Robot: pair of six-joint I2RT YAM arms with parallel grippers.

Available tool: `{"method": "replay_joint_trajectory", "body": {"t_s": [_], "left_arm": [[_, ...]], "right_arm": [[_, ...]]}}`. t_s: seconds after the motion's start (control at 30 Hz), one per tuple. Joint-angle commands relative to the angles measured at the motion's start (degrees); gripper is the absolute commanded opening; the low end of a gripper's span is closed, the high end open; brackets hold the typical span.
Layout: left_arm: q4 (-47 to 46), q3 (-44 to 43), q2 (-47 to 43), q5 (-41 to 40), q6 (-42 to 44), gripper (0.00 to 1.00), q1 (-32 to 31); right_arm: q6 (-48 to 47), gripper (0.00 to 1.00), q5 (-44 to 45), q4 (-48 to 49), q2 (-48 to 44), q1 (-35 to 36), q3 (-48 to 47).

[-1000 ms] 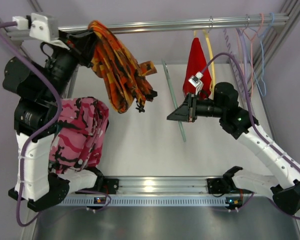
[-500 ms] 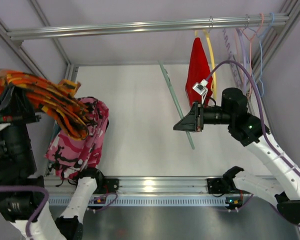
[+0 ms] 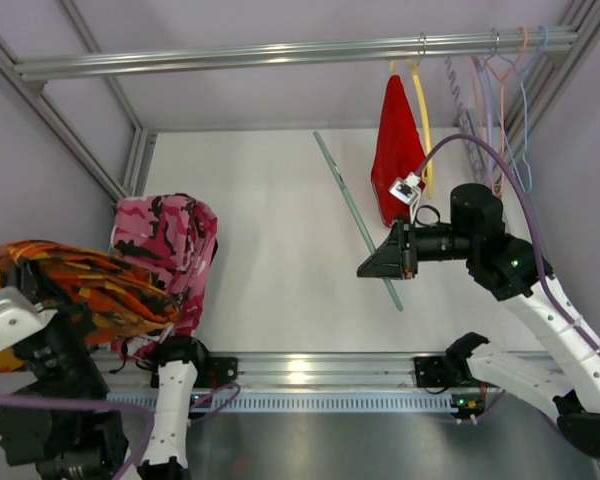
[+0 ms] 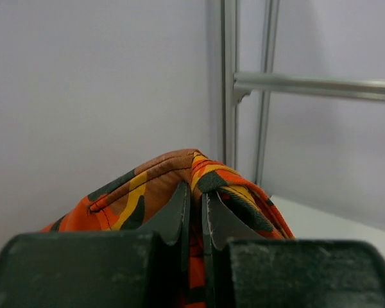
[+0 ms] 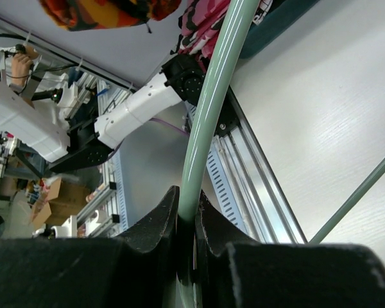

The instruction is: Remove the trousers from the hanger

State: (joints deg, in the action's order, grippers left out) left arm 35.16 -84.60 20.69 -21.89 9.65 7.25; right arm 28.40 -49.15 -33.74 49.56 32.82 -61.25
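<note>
The trousers, orange with a dark red, black and yellow pattern, hang bunched over my left arm at the near left, apart from the hanger. My left gripper is shut on a fold of the trousers; in the top view it shows in front of the cloth. The hanger is a thin pale grey-green bar slanting over the table's middle. My right gripper is shut on it. In the right wrist view the bar runs up from between my closed right gripper. The hook is not visible.
A pink camouflage garment lies on the table at the left. A plain red garment hangs on a yellow hanger from the metal rail. Several empty coloured hangers hang at the rail's right end. A slanted frame post stands at the left.
My left arm has swung the trousers from the rail at the back left down to the near left, clear of the hanger. My right gripper has drifted slightly right and nearer with the hanger.
</note>
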Motion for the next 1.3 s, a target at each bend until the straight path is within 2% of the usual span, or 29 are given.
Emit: {"method": "replay_joint_trajectory", "body": {"t_s": [0.0,0.23,0.37,0.5,0.6,0.7,0.8,0.83,0.93,1.13,1.27], "left_arm": [[-4.1,5.6,-0.6,-2.9,6.1,0.0,0.3],[-6.3,19.8,1.8,3.6,4.9,0.0,0.4],[-14.0,28.2,7.2,13.7,2.7,0.0,0.3],[-18.0,32.8,18.7,20.7,0.8,0.01,0.2],[-18.7,34.6,26.9,21.6,-0.6,0.09,0.2],[-18.7,36.4,31.9,24.0,-1.3,0.3,0.2],[-18.0,36.3,33.1,25.3,-2.1,0.58,0.2],[-17.3,35.7,32.7,27.3,-2.3,0.73,0.2],[-12.9,32.6,30.0,33.9,-2.2,0.98,0.1],[-7.7,26.5,22.3,41.9,-3.7,0.98,0.2],[-6.0,23.6,18.8,44.6,-4.4,0.98,0.2]], "right_arm": [[-2.9,0.0,-0.3,1.1,-0.9,-0.7,-3.4],[-3.2,0.0,0.0,1.0,0.0,-0.8,-3.5],[-3.2,0.0,0.1,0.5,0.2,-1.1,-4.5],[-4.7,0.0,0.3,-1.9,0.2,-2.1,-8.2],[-6.3,0.0,0.9,-4.8,-0.6,-2.5,-10.2],[-8.1,0.0,1.2,-8.1,-1.9,-2.9,-11.1],[-8.9,0.0,-0.1,-11.2,-3.4,-4.1,-11.9],[-9.0,0.0,-0.4,-11.6,-3.9,-4.5,-12.0],[-10.6,0.0,-1.3,-13.9,-6.0,-6.0,-13.8],[-12.6,0.0,-2.7,-18.9,-11.1,-10.2,-17.5],[-12.6,0.0,-3.9,-21.0,-15.8,-13.8,-19.7]]}}
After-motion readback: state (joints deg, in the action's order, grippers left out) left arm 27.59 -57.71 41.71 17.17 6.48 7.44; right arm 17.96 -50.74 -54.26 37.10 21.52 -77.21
